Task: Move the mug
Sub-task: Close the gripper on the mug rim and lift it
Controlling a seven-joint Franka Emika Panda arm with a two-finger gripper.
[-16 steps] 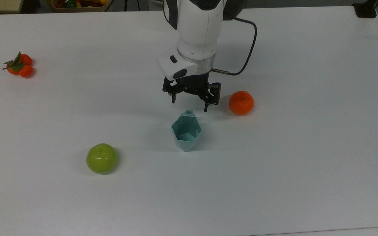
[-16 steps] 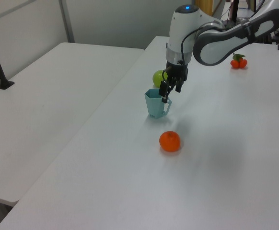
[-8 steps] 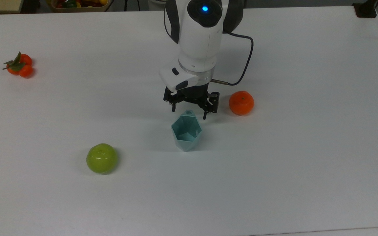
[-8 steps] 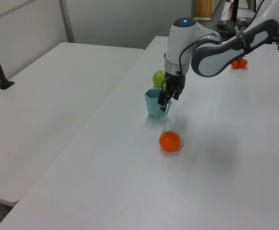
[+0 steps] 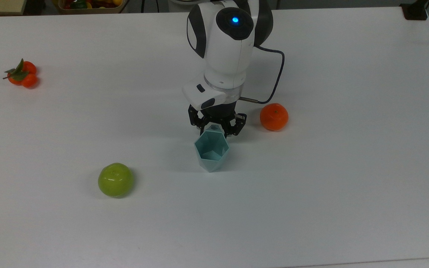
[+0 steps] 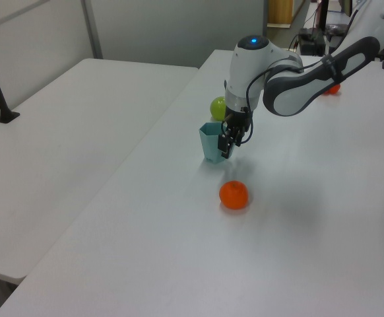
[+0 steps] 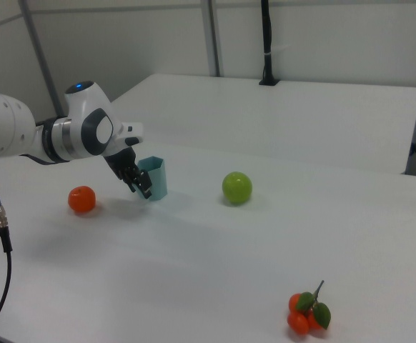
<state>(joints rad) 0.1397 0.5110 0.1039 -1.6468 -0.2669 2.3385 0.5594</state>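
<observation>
Straddling the handle tab, the tool (image 5: pixel 216 131) sits with its fingers spread at the mug (image 5: pixel 211 150), a pale teal faceted cup standing upright mid-tabletop (image 5: pixel 348 186). An orange (image 5: pixel 274 117) lies near, an apple (image 5: pixel 115 179) farther off, tangerines (image 5: pixel 21 73) well apart toward an edge.

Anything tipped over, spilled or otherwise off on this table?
Nothing stands out. The mug stands upright, the gripper is at its handle side, and the orange, green apple and small tangerine cluster lie apart on the table.
</observation>
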